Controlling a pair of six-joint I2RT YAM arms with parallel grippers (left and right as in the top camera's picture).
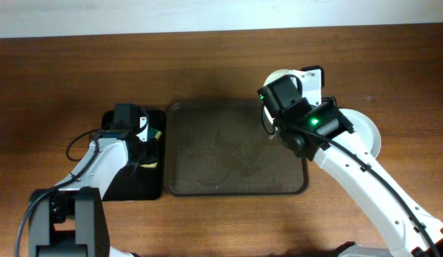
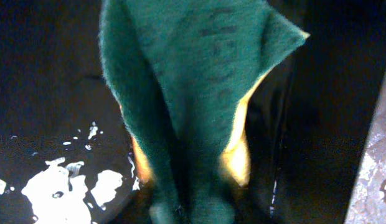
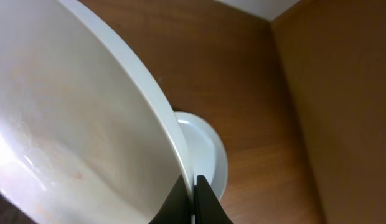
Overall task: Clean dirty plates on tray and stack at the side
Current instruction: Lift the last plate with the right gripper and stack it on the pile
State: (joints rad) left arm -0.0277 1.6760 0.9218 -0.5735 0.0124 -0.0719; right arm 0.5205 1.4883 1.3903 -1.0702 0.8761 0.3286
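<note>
While the right hand (image 3: 193, 196) clamps a tilted plate (image 3: 68, 124) by its rim, the other plate (image 1: 370, 132) lies nearby, further right in the overhead view; the left hand (image 1: 144, 143) pinches a sponge (image 2: 199, 93).

The brown tray (image 1: 236, 175) lies in the middle of the table (image 1: 64, 71). The left arm (image 1: 100, 153) reaches over a black tray (image 1: 128, 187). At the end of the right arm (image 1: 357, 168) a white plate (image 1: 277, 76) shows, near a second plate (image 1: 371, 132).
</note>
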